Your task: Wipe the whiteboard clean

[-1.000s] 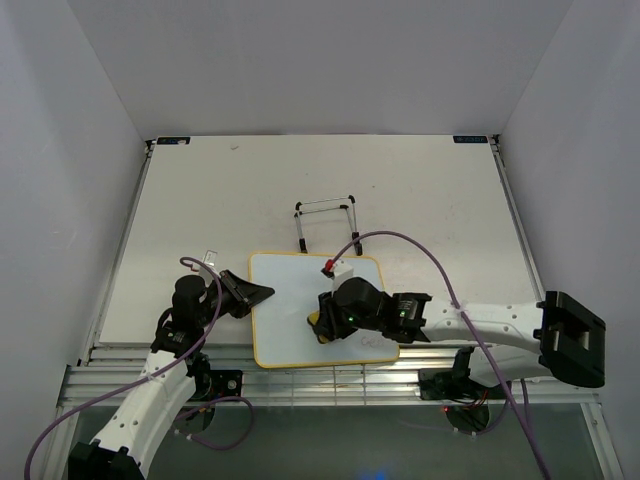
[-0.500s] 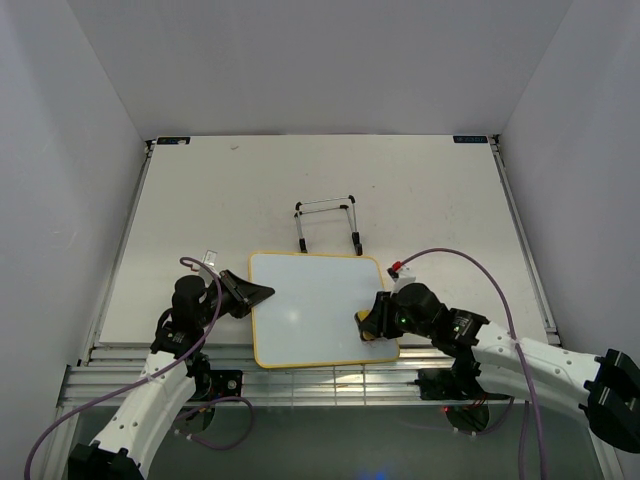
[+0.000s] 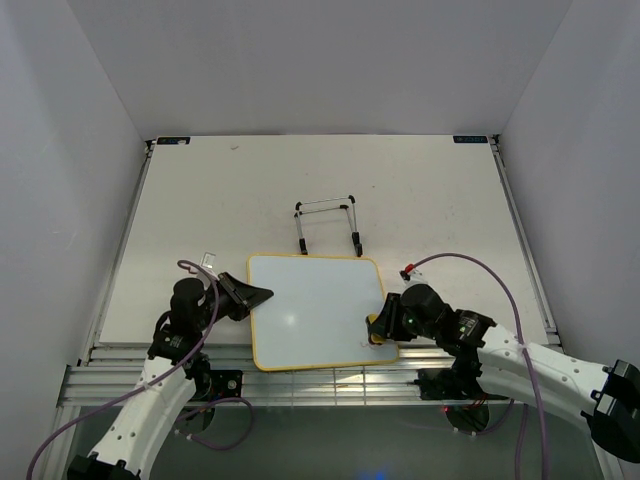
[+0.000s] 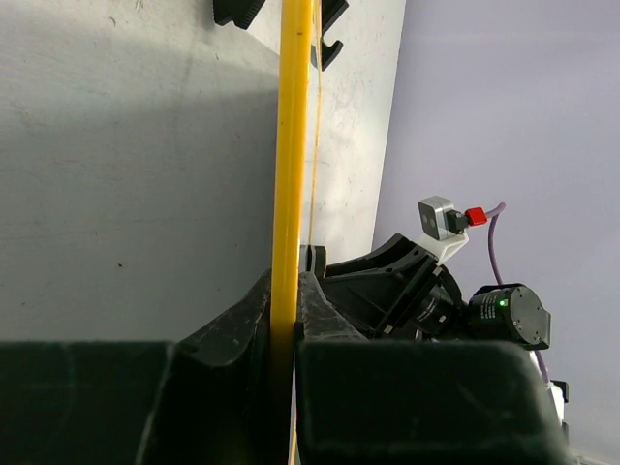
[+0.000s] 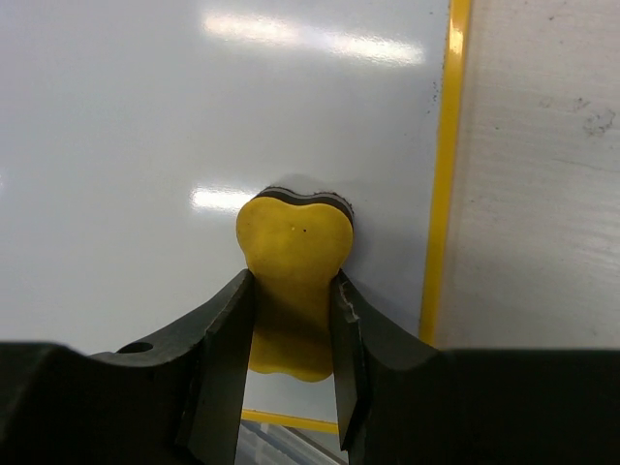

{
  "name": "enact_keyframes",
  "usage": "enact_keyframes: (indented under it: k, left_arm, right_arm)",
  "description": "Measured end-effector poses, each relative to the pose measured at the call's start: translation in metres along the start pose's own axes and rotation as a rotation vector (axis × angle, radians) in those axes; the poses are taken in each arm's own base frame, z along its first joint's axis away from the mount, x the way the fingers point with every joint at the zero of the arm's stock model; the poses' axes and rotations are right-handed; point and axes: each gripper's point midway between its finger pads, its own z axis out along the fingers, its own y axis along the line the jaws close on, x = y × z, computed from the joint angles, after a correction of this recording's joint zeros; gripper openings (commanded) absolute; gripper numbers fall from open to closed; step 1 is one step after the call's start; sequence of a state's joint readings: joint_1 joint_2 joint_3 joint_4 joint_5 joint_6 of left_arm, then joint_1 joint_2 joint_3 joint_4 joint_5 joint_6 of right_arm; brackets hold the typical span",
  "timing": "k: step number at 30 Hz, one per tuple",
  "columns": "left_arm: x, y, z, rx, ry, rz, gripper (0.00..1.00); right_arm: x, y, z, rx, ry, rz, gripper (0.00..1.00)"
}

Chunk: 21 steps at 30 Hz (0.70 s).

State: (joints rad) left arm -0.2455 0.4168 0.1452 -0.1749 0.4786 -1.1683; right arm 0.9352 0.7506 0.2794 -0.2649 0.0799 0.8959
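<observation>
The whiteboard [image 3: 310,305], white with a thin yellow frame, is tilted near the table's front edge, its left side raised. My left gripper [image 3: 258,295] is shut on its left edge; the left wrist view shows the yellow frame [image 4: 291,174] pinched between the fingers. My right gripper [image 3: 378,330] is shut on the yellow eraser [image 5: 293,276], pressed on the board at its near right corner, close to the yellow frame [image 5: 441,194]. The board surface [image 5: 194,126] looks clean in the right wrist view.
A thin wire easel stand [image 3: 328,225] stands just behind the board. The slatted metal front edge of the table [image 3: 300,385] runs below the board. White walls close in the table on three sides.
My right gripper has slid the eraser from the board's lower middle to its near right corner. The faint scribble near the front edge no longer shows. The left gripper has kept its hold.
</observation>
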Motion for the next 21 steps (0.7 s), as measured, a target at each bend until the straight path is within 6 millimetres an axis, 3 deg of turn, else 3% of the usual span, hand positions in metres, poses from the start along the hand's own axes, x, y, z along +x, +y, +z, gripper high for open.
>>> enact_keyframes:
  k: [8,12,15,21]
  left_arm:
    - [-0.005,-0.007,-0.006,-0.031,-0.023,0.015,0.0]
    - [-0.006,-0.006,-0.008,-0.04,-0.036,0.015,0.0]
    - [-0.007,-0.006,-0.008,-0.041,-0.041,0.016,0.0]
    - [-0.007,-0.003,-0.009,-0.042,-0.052,0.018,0.0]
  right_arm:
    - [0.006,-0.007,-0.004,0.036,0.034,-0.003,0.2]
    - [0.011,0.001,-0.004,0.011,0.039,-0.055,0.2]
    - [0.018,0.015,-0.004,-0.017,0.05,-0.111,0.2]
    - [0.033,0.064,-0.001,-0.082,0.08,-0.219,0.21]
